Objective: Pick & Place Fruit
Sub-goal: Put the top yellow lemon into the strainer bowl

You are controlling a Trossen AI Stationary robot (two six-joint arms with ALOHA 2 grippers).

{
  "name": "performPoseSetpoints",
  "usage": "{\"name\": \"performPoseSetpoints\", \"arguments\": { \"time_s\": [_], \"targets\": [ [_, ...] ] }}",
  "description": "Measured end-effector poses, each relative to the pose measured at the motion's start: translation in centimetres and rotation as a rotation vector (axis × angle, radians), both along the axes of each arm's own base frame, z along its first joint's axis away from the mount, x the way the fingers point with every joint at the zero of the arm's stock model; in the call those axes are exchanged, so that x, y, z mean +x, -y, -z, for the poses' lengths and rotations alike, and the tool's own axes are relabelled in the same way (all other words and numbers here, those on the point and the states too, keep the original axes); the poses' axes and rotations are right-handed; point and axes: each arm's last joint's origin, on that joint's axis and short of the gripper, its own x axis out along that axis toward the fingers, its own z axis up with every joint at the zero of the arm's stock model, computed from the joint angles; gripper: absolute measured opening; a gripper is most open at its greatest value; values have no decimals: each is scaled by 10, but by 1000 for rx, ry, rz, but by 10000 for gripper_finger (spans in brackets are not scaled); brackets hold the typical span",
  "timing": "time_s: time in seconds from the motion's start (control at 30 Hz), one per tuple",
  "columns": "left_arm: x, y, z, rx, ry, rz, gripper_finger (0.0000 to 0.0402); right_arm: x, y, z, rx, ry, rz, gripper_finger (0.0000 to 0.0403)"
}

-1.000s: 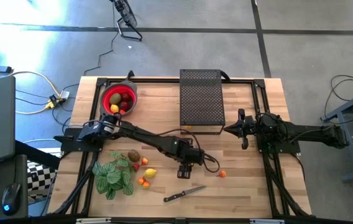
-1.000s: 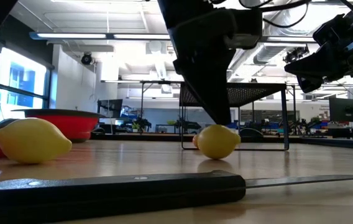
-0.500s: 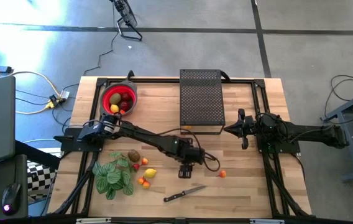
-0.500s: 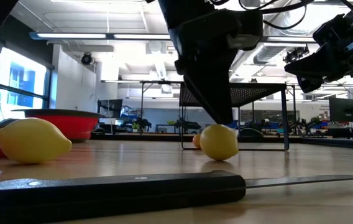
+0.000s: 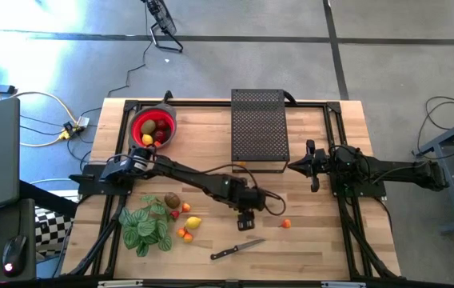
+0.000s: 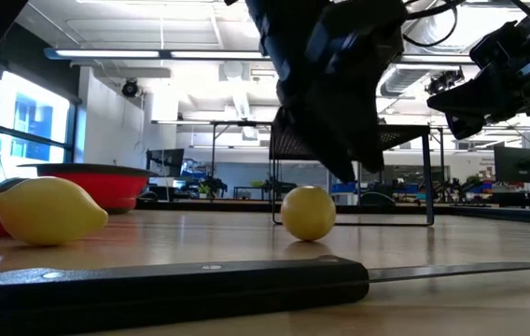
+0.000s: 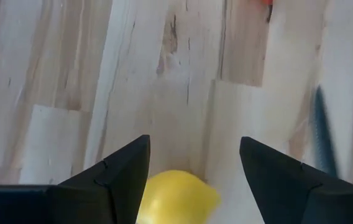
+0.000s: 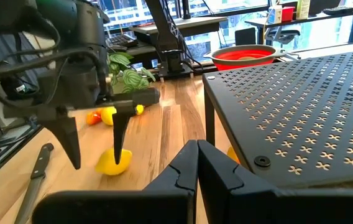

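Yellow lemon (image 7: pixel 175 198) on wood, between left hand's (image 7: pixel 192 168) spread fingers

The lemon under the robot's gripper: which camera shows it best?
The low view: the lemon sits whole on the table. The left wrist view crops it between open fingers, the right wrist view partly hides it, and the high view hides it.

In the high view the left gripper (image 5: pixel 246 221) hides the lemon (image 6: pixel 307 213) under it. The knife (image 6: pixel 167 287) handle is cut off in the low view.
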Motion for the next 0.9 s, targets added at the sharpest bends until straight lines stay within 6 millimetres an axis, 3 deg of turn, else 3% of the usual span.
{"name": "performPoseSetpoints", "arguments": {
  "time_s": [0.17,0.4,0.63,0.9],
  "targets": [
    [2,1,-23,-76,3,-79,243,0,0,0,0,0,0,2],
    [-15,-1,-58,-271,-187,-409,243,0,0,0,18,0,1,2],
    [-32,-3,-57,-274,-357,-628,243,0,0,0,18,0,1,2],
    [-33,-6,-51,-246,-369,-642,243,0,0,0,19,0,2,2]
  ]
}}
